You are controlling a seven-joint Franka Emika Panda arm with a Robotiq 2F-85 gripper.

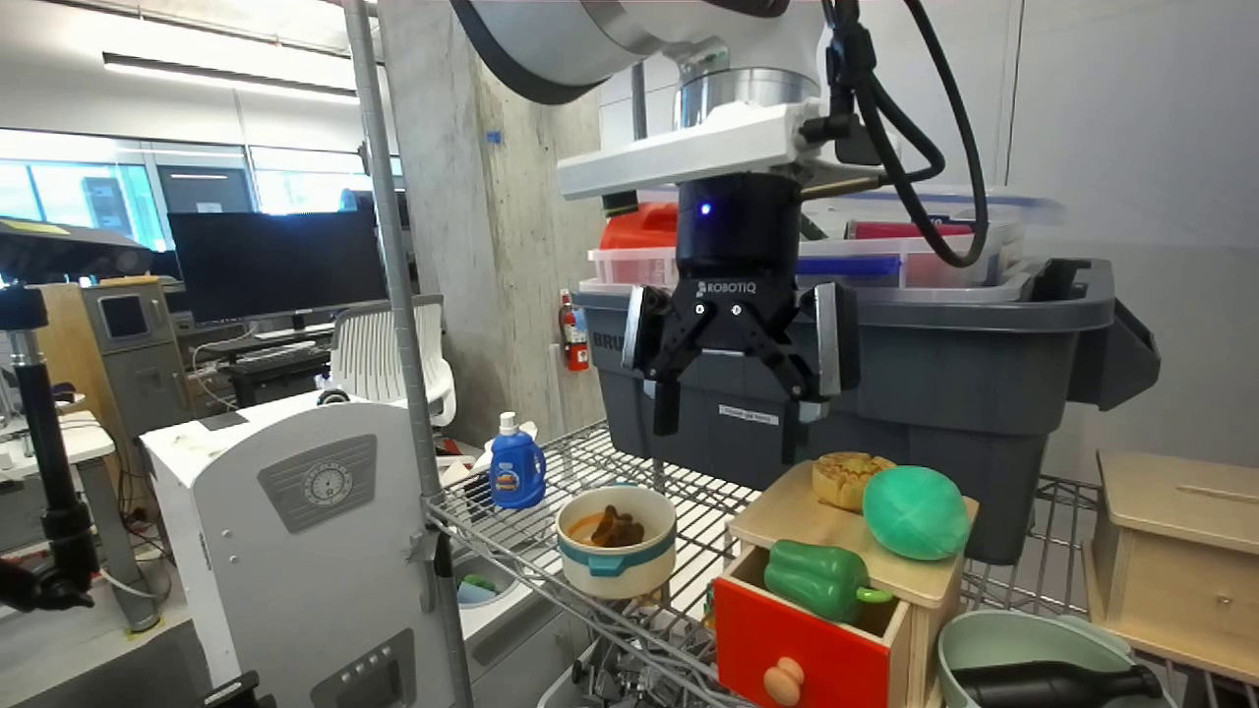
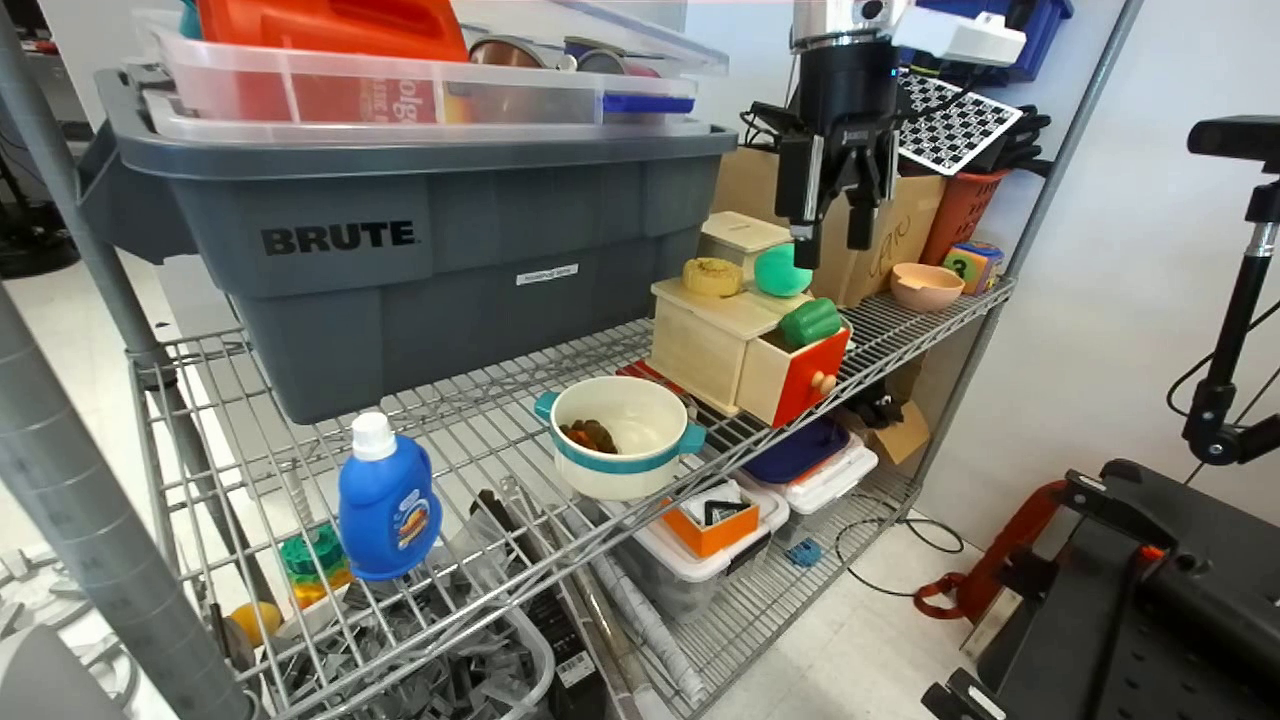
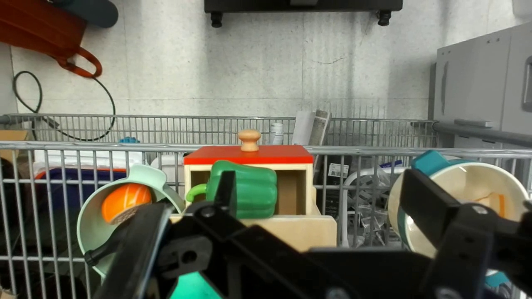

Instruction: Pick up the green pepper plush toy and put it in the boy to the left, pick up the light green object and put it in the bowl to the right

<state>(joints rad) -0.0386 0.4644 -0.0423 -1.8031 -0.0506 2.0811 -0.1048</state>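
A white robot arm (image 1: pixel 679 28) hangs over a metal wire shelf (image 1: pixel 710 499), and its black hand (image 1: pixel 728 427) is up in the air with its jaws spread wide apart. Below and to the right, in an exterior view, stands a pale wooden box (image 1: pixel 787 519) whose red-fronted drawer (image 1: pixel 811 639) is pulled out toward the near side. The dark green pepper (image 1: pixel 812 578) lies on its side in that drawer, rising above the walls, its lighter stem pointing right. On top of the box rests the smooth mint-green lump (image 1: pixel 915 513), with a tan rounded piece (image 1: pixel 846 482) just beside it, farther back on the left. Near and to the right of the box is a wide grey-green bowl (image 1: pixel 1018 637) holding a black bottle-shaped object (image 1: pixel 1054 684); the wrist view shows an orange item (image 3: pixel 126 199) in it too. Left of the box stands a cream bowl (image 1: pixel 615 582) with a teal band and brown pieces (image 1: pixel 618 529) inside, then, farther left, a blue bottle (image 1: pixel 515 470) with a white cap. A large dark grey tote (image 1: pixel 934 383) stands on the far side
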